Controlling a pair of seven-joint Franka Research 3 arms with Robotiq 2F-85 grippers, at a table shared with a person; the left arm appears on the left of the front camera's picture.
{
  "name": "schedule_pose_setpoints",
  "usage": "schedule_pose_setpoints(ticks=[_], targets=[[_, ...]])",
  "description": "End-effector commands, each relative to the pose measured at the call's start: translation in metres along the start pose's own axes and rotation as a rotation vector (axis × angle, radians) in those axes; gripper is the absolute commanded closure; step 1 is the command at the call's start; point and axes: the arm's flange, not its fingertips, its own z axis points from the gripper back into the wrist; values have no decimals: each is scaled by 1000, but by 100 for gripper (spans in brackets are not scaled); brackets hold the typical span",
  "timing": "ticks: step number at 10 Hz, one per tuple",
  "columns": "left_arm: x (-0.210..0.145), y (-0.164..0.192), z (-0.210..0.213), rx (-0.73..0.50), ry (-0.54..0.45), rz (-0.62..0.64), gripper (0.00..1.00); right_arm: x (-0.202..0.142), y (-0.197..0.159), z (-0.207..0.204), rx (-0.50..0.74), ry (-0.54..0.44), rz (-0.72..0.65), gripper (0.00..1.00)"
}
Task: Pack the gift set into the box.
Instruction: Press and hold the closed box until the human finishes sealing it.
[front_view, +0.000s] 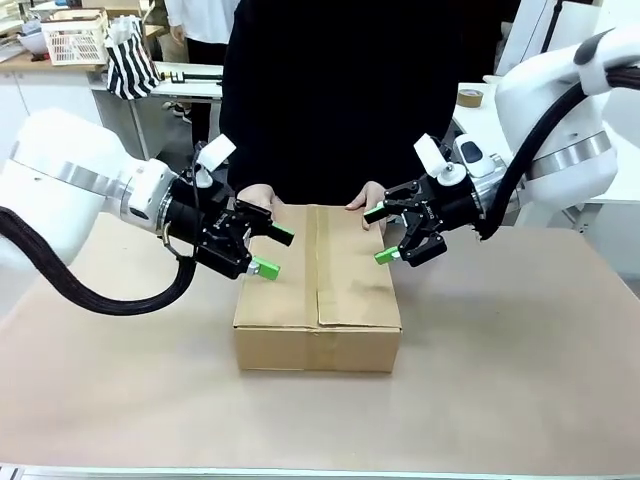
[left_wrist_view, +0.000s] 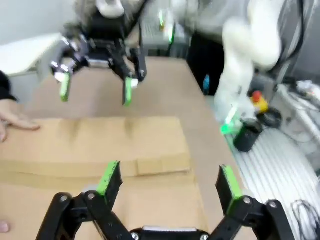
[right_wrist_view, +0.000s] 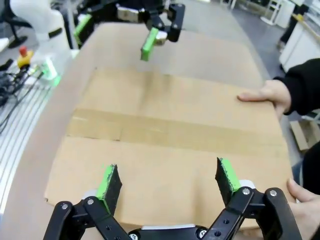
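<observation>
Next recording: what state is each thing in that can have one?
box: closed, flaps down, seam taped.
left claw: open, empty, above the box's left edge.
right claw: open, empty, above the box's right edge.
person's hands: both resting on the box's far edge.

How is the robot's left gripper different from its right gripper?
The left gripper hovers by the left edge of the box, while the right gripper hovers by its right edge. The left gripper's fingers point rightward over the box; the right gripper's point leftward. Both are open, have green pads and hold nothing.
</observation>
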Motion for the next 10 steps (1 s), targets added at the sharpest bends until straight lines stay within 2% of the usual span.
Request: schedule_pose_setpoints(ticks=[1, 2, 3, 7, 9, 10], targets=[[-28, 0, -1, 10, 85, -100, 0, -12, -1, -14, 61, -68, -77, 0], [-44, -6, 0, 55, 44, -92, 0, -27, 2, -17, 31, -106, -142, 0], [-57, -9, 1, 96, 39, -83, 0, -37, 5, -24, 22, -144, -134, 0], [-74, -6, 1, 147, 5, -90, 0, -46, 12, -36, -6, -106, -169, 0], [-79, -3, -7, 137, -51, -95, 0, -49, 15, -39, -13, -82, -164, 0], [-81, -1, -8, 138, -42, -90, 0, -51, 16, -39, -11, -71, -168, 0]])
